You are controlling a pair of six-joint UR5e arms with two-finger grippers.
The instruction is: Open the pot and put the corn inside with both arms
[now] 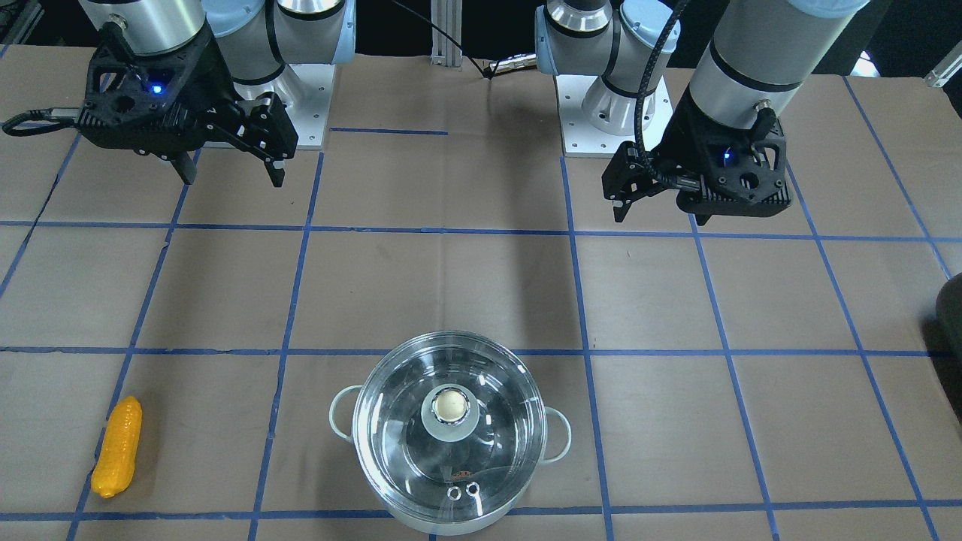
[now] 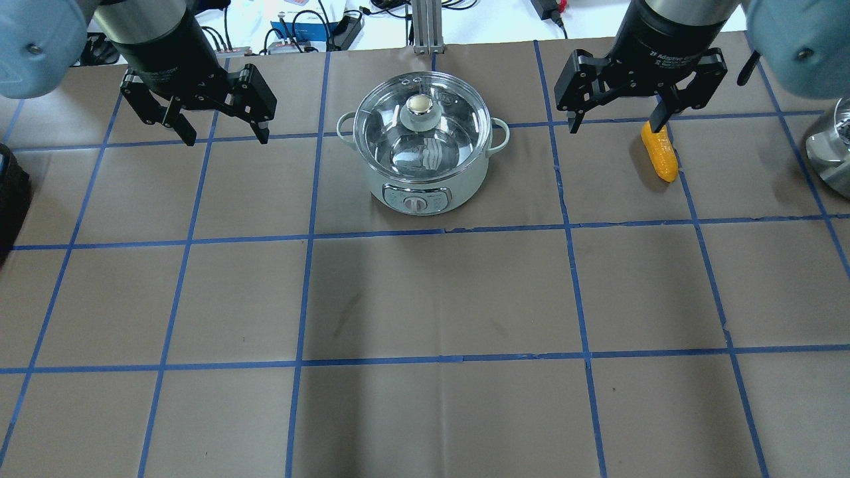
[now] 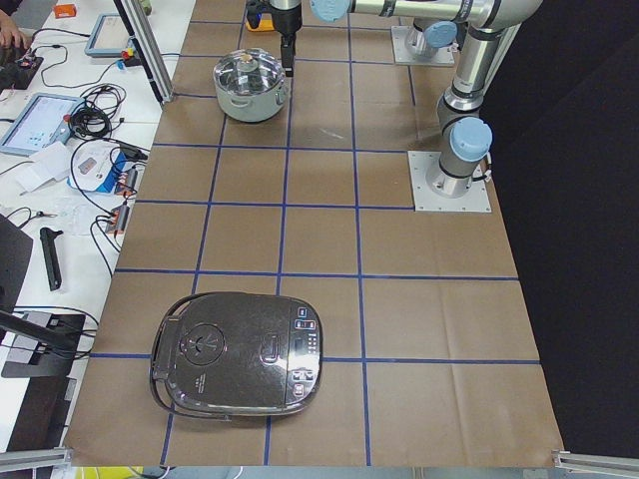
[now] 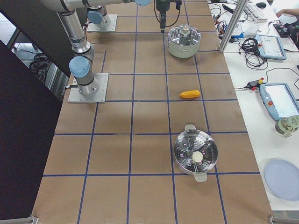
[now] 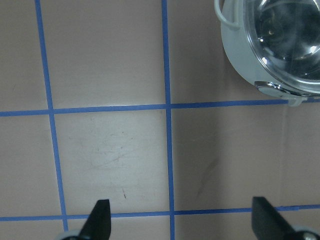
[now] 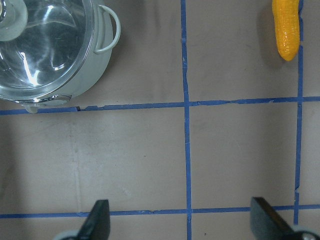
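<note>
The big brown table (image 2: 425,299) has blue tape lines on it. The left arm (image 1: 759,52) and the right arm (image 1: 150,22) both hang above the table, on the robot's side of it. The pot (image 2: 398,189) sits on the table in the middle, farther out from the robot than both arms. Its glass lid (image 2: 458,143) is on top and shuts it. The left gripper (image 2: 226,136) is up in the air, off to the pot's left side and well apart from it. Its fingers (image 5: 100,220) are spread wide and hold nothing, and only bare table shows between them. The right gripper (image 2: 615,126) is up in the air on the pot's other side, also well apart from it. Its fingers (image 6: 100,220) are spread wide too and hold nothing. The corn (image 2: 659,151) lies flat on the table to the right of the pot. It is out past the right gripper, away from the robot, not between the fingers and not touching them. The small round knob (image 2: 420,105) sits in the middle of the lid, and no finger is near it.
</note>
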